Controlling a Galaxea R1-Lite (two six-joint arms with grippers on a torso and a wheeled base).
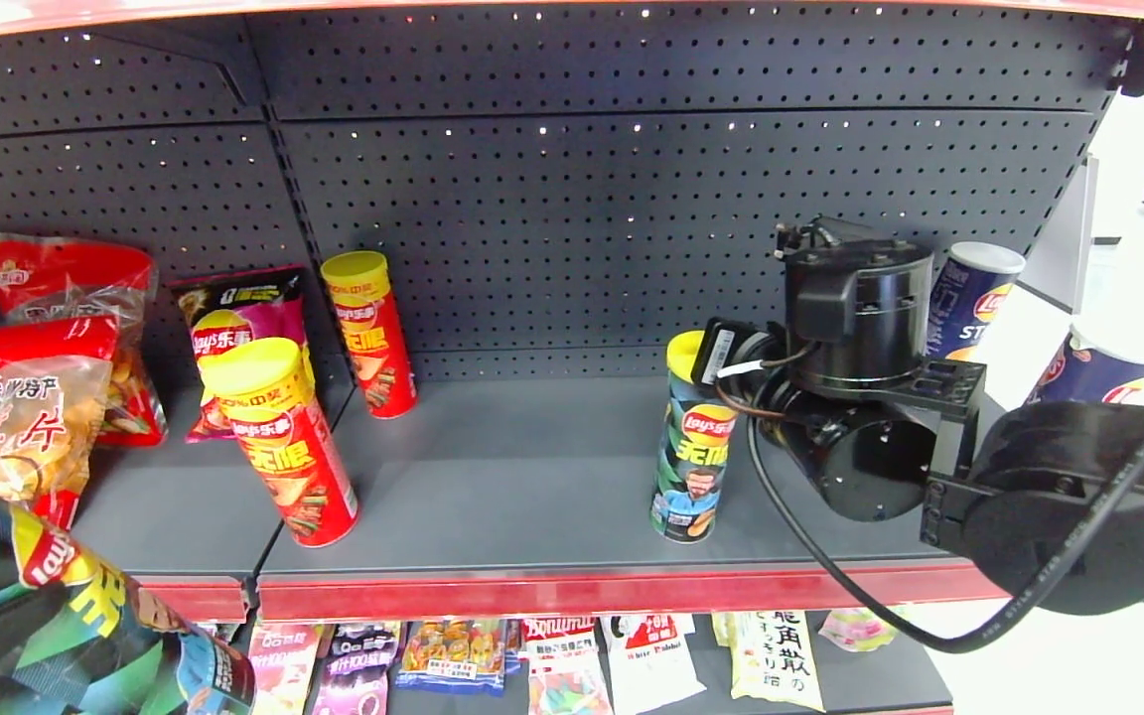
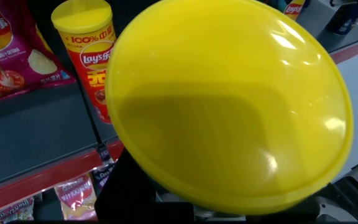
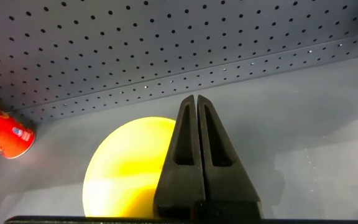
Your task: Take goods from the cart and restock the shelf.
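Currently 2 cans in play. Right hand (image 3: 196, 107) is empty with its fingers pressed together, sitting just above the yellow lid of the dark can (image 1: 693, 447). That can stands upright near the front edge of the shelf (image 1: 532, 467), right of centre. Likely reason: it is set down and released, and closed fingers suit a nudge or straighten, not a grasp.

Left hand (image 2: 160, 208) is low at near left, off the shelf front, with a 2nd dark can (image 1: 66, 616) tilted in it, lid toward the wrist camera. Fingers are mostly hidden behind that lid, so the pinch is probably there but not cleanly visible. The can hangs with nothing under it, so it reads as gripped and ready for a slot.

2 red cans (image 1: 284, 447) stand left of the open middle, 1 near, 1 far by the pegboard. Chip bags (image 1: 46, 397) sit at the left end, and 2 blue cans (image 1: 969, 293) stand behind the right arm. The gap between the red cans and the placed dark can looks like the spot for the held one. Task partway: 1 placed, 1 in hand.
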